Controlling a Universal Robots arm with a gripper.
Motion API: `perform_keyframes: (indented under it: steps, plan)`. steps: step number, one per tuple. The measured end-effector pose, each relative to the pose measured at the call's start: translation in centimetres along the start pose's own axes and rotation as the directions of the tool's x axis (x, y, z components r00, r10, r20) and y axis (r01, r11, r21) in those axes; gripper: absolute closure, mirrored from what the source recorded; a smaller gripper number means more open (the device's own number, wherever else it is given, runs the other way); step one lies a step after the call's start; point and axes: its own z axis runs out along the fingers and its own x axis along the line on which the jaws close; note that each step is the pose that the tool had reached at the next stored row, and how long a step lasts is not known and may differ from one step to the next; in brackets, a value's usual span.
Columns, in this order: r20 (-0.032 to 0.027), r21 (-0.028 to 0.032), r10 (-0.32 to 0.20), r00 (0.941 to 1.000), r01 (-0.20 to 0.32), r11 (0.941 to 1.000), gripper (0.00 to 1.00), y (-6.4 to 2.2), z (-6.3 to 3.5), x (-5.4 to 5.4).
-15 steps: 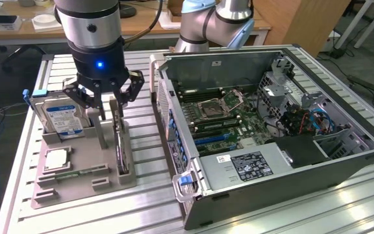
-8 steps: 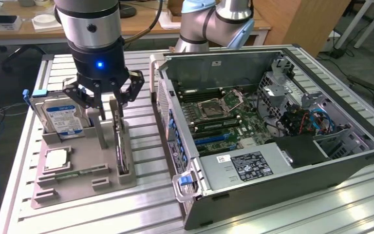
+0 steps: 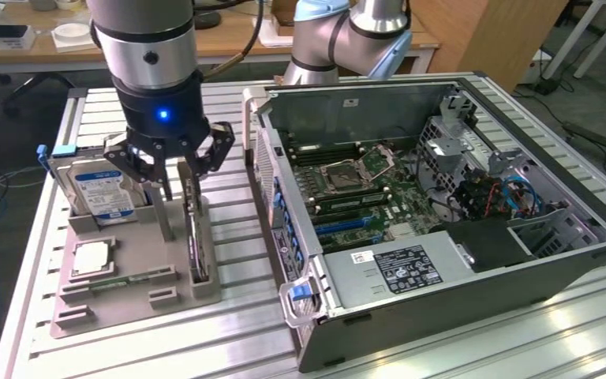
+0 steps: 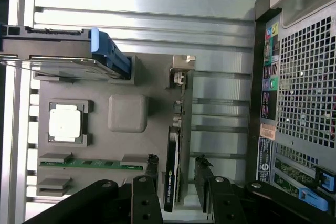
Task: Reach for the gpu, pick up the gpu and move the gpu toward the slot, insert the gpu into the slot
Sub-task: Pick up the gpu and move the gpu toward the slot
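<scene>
Fingers (image 4: 202,170), spread apart, straddle the upright gpu (image 4: 171,174) in its grey holder (image 4: 157,90); in the exterior view, the computer case (image 3: 472,304) sits at its three o'clock.

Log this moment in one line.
phase: reach | tool: open, straddling gpu | gpu: on edge in gray holder, not lifted

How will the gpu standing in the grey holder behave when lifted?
Probably stiff: the gpu is a flat card holding itself upright in the holder. Standing on its thin edge, it could tip if nudged sideways. So thin, it's likely fragile.
</scene>
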Motion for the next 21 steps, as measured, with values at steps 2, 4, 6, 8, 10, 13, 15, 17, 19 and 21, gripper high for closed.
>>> perform_keyframes:
  steps: [2,4,6,8,10,13,15,17,19,21]
  plan:
    - [0.0000,0.0000,0.000,1.0000,0.000,1.0000,0.59,-0.16,0.35,0.0]
    - [0.0001,0.0000,0.000,1.0000,0.000,1.0000,0.59,-0.29,0.71,0.0]
    - [0.0001,0.0000,0.000,1.0000,0.000,1.0000,0.59,-0.32,1.07,0.0]
    - [0.0000,0.0000,0.000,1.0000,0.000,1.0000,0.59,-0.37,1.43,0.0]
    - [-0.0001,0.0001,-0.001,1.0000,0.001,1.0000,0.59,-0.49,1.66,0.0]
    - [0.0001,-0.0001,0.000,1.0000,0.000,1.0000,0.59,-0.73,1.91,0.0]
    - [0.0001,-0.0001,0.000,1.0000,0.000,1.0000,0.59,-0.82,2.14,0.0]
    - [0.0000,0.0000,0.000,1.0000,0.000,1.0000,0.59,-0.85,2.38,0.0]
    - [0.0000,0.0000,0.000,1.0000,0.000,1.0000,0.59,-0.87,2.52,0.0]
    - [-0.0001,0.0000,-0.001,1.0000,0.001,1.0000,0.59,-1.06,2.60,0.0]
